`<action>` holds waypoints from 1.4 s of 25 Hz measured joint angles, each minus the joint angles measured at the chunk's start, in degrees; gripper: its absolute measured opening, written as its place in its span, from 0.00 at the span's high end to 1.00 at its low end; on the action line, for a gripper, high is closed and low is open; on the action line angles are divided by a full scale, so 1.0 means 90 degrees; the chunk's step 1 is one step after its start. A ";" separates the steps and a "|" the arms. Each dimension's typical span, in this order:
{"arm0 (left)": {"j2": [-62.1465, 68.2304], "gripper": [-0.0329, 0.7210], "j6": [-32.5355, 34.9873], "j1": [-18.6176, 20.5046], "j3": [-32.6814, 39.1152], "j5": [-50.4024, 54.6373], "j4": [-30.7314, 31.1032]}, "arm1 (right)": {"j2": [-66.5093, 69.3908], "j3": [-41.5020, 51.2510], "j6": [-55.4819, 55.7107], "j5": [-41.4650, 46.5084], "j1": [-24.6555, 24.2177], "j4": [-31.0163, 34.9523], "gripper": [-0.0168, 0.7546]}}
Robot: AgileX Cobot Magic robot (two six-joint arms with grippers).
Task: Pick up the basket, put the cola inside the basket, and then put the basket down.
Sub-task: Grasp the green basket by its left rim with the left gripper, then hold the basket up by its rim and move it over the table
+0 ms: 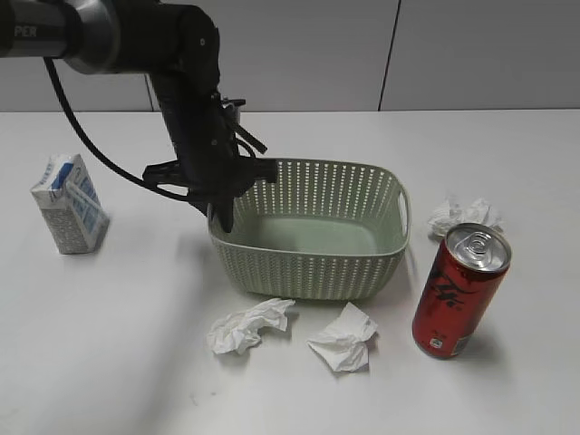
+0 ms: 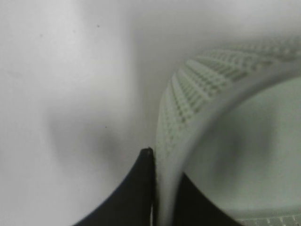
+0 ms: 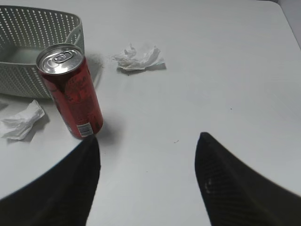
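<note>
Scene: a white table (image 1: pixel 109 362) seen at a slant from the front, holding a basket, a can, a carton and scraps of paper.
Basket: the pale green basket (image 1: pixel 313 249) sits flat on the table near the middle, its long axis running left to right, nothing inside it.
Cola: the red cola (image 1: pixel 458 290) stands upright just right of the basket's front right corner, apart from it, silver top up.
Left gripper: the left gripper (image 1: pixel 225 201) points down over the basket's left short wall; in the left wrist view one finger lies outside the wall and one inside, so the rim (image 2: pixel 167 188) runs up between them. They have closed on the wall and pinch it.
Right gripper: the right gripper (image 3: pixel 148 165) hovers well above bare table, fingers spread wide and holding nothing; the can lies ahead and to its left.
Nearer arm: the left for the basket, the right for the can.
Clutter: a blue-and-white carton (image 1: pixel 71 204) far left, and crumpled tissues (image 1: pixel 249 326) left of and behind the can.
</note>
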 joint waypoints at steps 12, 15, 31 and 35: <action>-0.1081 0.96 -0.0367 0.0223 0.0000 0.0445 -0.0230 | 0.0000 0.0000 0.0000 0.0000 0.0000 0.0000 0.34; -0.1283 0.96 -0.0496 0.0223 0.0007 0.0452 -0.0224 | 0.0000 0.0000 0.0000 0.0000 0.0000 0.0000 0.34; -0.3520 0.96 -0.1095 0.0202 0.2847 0.0037 0.0381 | 0.0571 -0.0197 0.0160 -0.0012 0.0000 0.0479 0.34; -0.3820 0.96 -0.1097 0.0202 0.3544 -0.0580 0.0535 | 0.1805 -0.0800 -0.0150 0.0104 0.0000 0.0883 0.32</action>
